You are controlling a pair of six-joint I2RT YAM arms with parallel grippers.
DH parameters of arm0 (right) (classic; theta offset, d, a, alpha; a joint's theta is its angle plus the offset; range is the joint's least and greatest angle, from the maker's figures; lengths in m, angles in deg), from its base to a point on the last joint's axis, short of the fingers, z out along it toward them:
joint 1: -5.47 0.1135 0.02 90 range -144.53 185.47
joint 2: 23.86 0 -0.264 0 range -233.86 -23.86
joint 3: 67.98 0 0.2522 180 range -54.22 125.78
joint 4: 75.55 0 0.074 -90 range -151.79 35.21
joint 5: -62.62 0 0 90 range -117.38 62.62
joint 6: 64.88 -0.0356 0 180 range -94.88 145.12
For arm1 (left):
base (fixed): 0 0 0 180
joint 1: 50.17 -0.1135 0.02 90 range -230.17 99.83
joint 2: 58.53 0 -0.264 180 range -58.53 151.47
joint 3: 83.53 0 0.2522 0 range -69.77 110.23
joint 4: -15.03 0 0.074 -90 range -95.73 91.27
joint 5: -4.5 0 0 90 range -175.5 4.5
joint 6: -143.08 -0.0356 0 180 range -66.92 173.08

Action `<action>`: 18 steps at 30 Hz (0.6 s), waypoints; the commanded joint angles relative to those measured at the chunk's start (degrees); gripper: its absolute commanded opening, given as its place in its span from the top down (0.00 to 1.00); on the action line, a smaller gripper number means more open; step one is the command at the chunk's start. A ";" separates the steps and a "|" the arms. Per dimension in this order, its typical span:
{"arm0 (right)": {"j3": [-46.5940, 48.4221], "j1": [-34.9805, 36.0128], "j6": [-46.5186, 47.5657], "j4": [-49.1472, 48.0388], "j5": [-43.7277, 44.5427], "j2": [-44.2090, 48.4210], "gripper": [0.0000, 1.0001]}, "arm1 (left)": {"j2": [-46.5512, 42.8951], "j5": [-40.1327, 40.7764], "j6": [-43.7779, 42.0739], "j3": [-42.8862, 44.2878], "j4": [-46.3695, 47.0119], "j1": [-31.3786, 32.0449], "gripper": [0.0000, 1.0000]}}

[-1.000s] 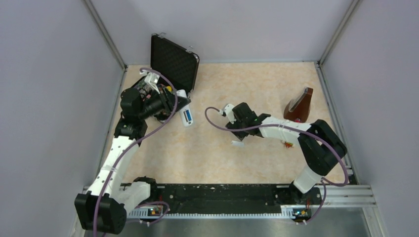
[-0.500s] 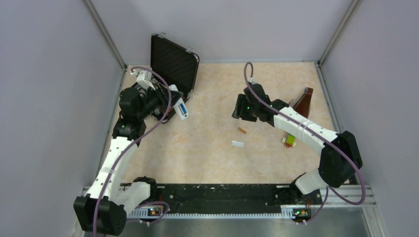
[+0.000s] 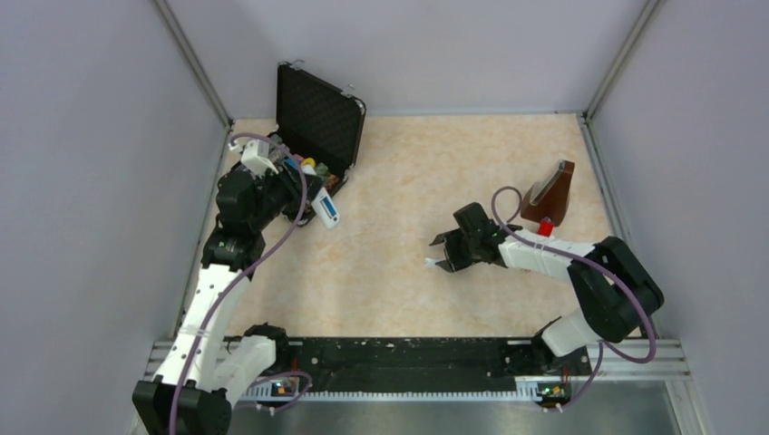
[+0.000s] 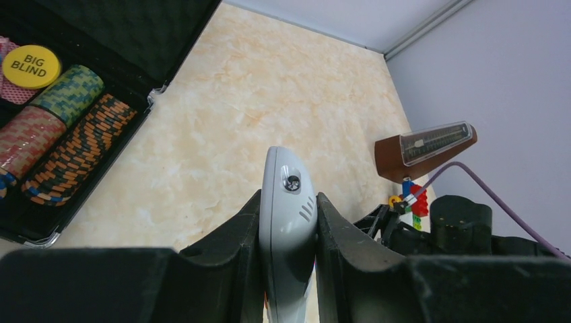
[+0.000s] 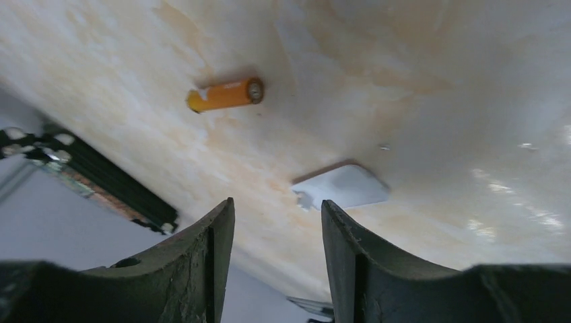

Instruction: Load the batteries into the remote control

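- My left pincer (image 4: pixel 288 225) is clamped on the remote control (image 4: pixel 286 188), gripping its long sides and holding it off the desk (image 3: pixel 408 172) beside the open chip case (image 3: pixel 317 118).
- From above, a blue strip in the remote's slot looks like the blue battery (image 3: pixel 332 211) already seated, but I can't be sure.
- My right pincer (image 5: pixel 276 215) is spread and empty, low over the desk.
- The orange battery (image 5: pixel 225 95) lies flat ahead of it. It is apart from the white cover piece (image 5: pixel 343 186), which sits nearer the fingers.
- I judge the battery to be light, stiff, smooth and keen to roll. I'd pinch it across its middle, jaws square to its length.
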 commanded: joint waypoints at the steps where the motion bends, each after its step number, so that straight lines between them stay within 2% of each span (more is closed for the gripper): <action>1: 0.55 -1.91 -14.07 -7.85 1.61 -0.38 0.50 | -1.11 3.40 -0.36 0.01 0.70 0.86 1.00; 6: -1.33 -3.35 -17.22 -10.24 1.99 -0.31 0.50 | -0.79 4.77 -1.56 0.81 0.17 1.60 1.00; 10: -0.53 -4.01 -18.86 -9.17 5.77 -0.65 0.50 | -0.51 5.69 -2.27 1.19 -0.30 1.80 1.00; 18: 5.69 -4.01 -20.06 -0.60 11.40 -3.33 0.52 | 0.39 7.44 -3.03 2.10 -1.24 2.07 1.00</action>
